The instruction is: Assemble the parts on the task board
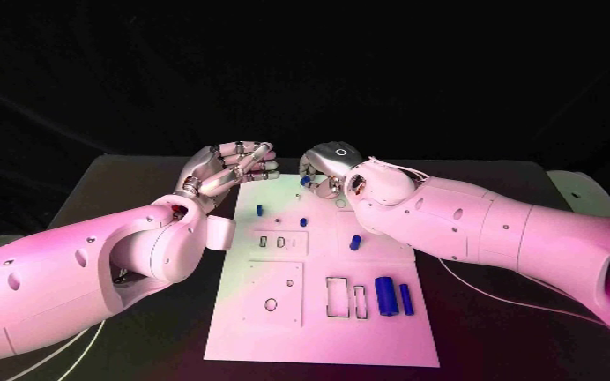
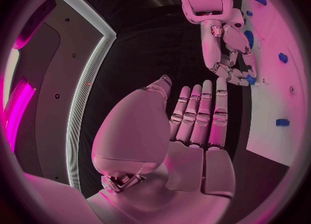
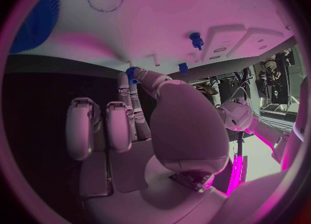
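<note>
We see the task board point(image 1: 324, 310) lying mid desk point(image 1: 115, 187). R hand point(image 1: 328, 167) sits at the board's far edge, its fingers point(image 3: 132, 86) pinching a small blue part point(image 3: 132, 72) at the tips, others curled. L hand point(image 1: 229, 169) hovers just beside it over the far left corner, fingers point(image 2: 201, 112) straight, close together, holding nothing. Two blue cylinders point(image 1: 393, 296) lie near the board's right side, smaller blue parts point(image 1: 354, 242) further up
</note>
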Controlling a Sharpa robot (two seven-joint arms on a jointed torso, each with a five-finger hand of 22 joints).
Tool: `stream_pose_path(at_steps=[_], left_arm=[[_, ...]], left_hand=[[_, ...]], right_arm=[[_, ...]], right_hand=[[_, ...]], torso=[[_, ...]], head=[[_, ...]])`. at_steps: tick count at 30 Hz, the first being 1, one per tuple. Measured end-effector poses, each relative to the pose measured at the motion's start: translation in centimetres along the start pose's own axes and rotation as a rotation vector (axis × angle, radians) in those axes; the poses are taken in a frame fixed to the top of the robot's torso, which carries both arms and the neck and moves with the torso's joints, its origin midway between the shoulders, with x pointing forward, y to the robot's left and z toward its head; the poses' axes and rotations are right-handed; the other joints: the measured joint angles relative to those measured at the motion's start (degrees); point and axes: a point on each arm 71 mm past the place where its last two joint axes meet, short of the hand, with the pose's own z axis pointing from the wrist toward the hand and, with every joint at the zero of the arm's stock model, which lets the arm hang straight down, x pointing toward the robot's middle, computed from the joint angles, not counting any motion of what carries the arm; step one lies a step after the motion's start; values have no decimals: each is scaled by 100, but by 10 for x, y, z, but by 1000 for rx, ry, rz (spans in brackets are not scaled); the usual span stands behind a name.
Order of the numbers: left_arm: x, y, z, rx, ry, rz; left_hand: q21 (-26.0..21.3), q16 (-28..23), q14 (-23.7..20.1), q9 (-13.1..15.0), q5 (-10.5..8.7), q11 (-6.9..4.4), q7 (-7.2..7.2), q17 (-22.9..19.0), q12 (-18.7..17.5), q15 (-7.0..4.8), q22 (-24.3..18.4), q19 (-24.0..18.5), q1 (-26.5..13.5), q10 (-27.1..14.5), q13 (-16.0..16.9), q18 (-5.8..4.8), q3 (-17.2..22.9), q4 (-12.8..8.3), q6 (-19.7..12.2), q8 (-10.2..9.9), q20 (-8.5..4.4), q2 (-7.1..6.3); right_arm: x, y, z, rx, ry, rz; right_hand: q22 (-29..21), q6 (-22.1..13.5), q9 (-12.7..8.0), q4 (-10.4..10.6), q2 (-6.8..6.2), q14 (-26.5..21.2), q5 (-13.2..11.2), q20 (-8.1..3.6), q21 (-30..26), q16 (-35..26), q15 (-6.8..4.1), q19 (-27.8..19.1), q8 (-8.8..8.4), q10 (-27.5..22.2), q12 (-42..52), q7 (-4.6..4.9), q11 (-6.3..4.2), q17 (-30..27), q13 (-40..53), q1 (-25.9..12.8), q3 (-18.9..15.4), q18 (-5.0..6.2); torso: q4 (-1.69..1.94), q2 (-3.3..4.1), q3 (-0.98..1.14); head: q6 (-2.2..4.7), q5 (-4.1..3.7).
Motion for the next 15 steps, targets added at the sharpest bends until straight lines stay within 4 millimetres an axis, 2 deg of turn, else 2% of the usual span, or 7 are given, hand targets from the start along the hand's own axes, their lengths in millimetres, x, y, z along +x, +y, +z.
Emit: stream_pose_path(at_steps=[15], left_arm=[[1, 0, 1, 1, 1, -1]], left_hand=[[0, 0, 0, 0, 0, 0, 0, 0, 0, 0, 0, 0, 0, 0, 0, 0, 0, 0, 0, 0, 0, 0]], right_arm=[[3, 2, 8, 13, 34, -2]], right_hand=[[-1, -36, 7, 5, 32, 0, -23, 0, 0, 0, 0, 0, -34, -31, -13, 13, 30, -1, 37, -33, -7, 0]], torso=[[7, 11, -7]], head=[[0, 13]])
